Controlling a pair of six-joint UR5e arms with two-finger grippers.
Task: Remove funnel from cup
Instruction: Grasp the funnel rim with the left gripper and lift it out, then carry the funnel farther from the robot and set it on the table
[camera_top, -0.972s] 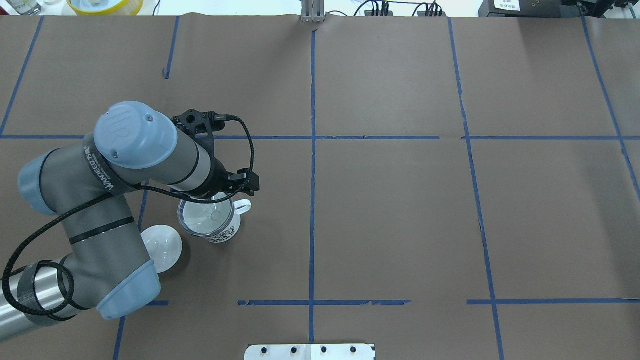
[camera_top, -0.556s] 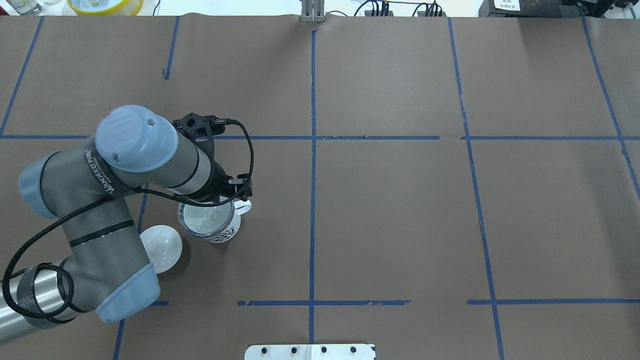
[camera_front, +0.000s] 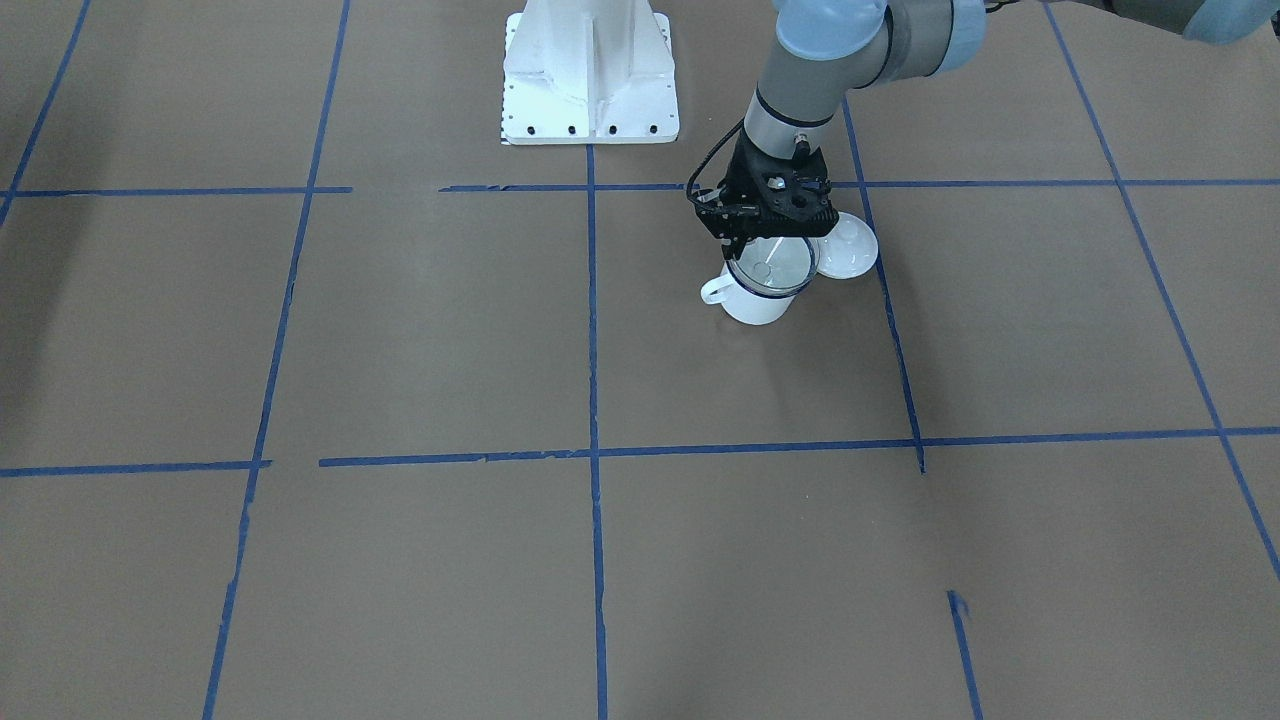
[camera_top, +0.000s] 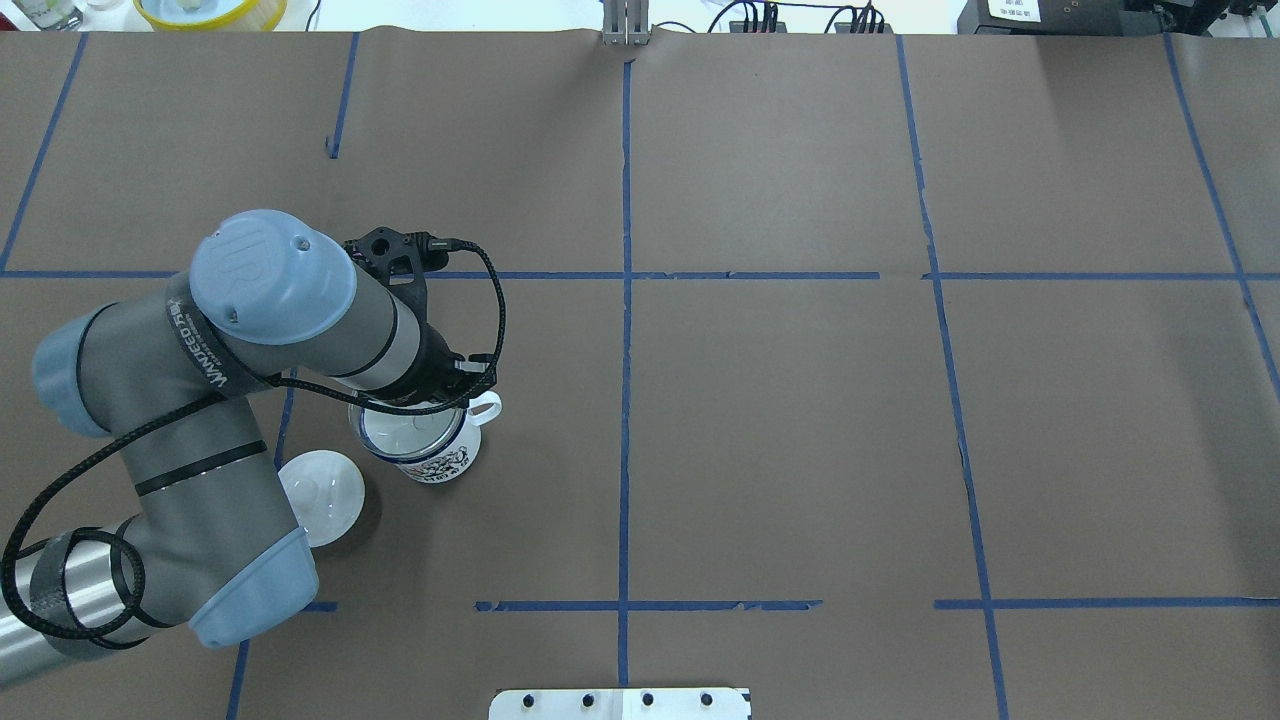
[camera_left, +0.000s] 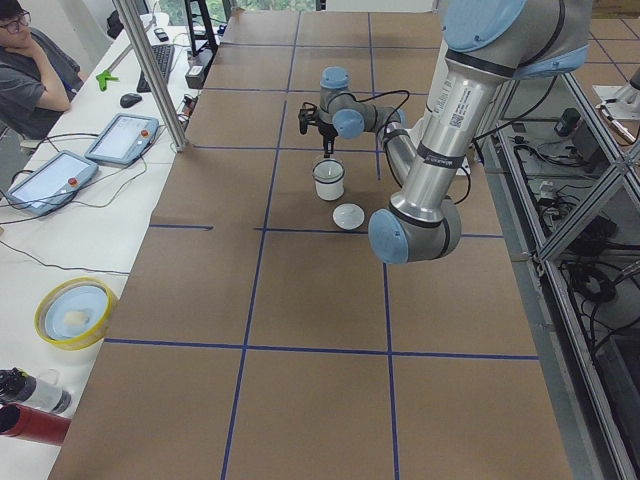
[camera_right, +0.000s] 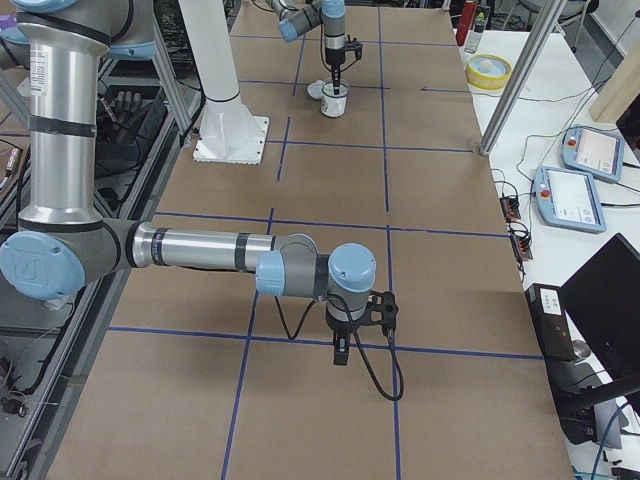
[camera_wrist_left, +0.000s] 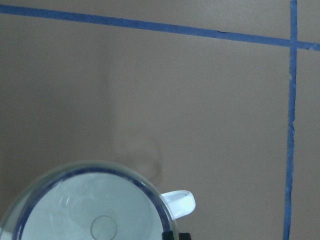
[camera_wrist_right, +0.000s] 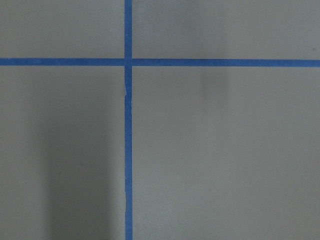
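Note:
The white enamel cup (camera_top: 443, 459) with a dark blue rim stands on the brown table, its handle (camera_top: 486, 409) pointing right. The clear funnel (camera_top: 402, 432) sits in its mouth. Both also show in the front view, cup (camera_front: 757, 304) and funnel (camera_front: 771, 266). My left gripper (camera_top: 466, 385) hangs over the rim beside the handle, shut on the funnel's edge. In the left wrist view the fingertips (camera_wrist_left: 170, 235) meet at the funnel's (camera_wrist_left: 90, 220) rim. My right gripper (camera_right: 340, 356) hovers over bare table far away; I cannot tell whether it is open.
A white round lid (camera_top: 322, 497) with a knob lies just left of the cup, under my left forearm. The robot's white base plate (camera_front: 590, 70) is at the near edge. A yellow bowl (camera_top: 210, 10) sits beyond the far edge. An operator (camera_left: 30, 70) sits at the side desk.
My left gripper's fingers have come together on the funnel's rim near the handle. The funnel and cup have shifted slightly left and away.

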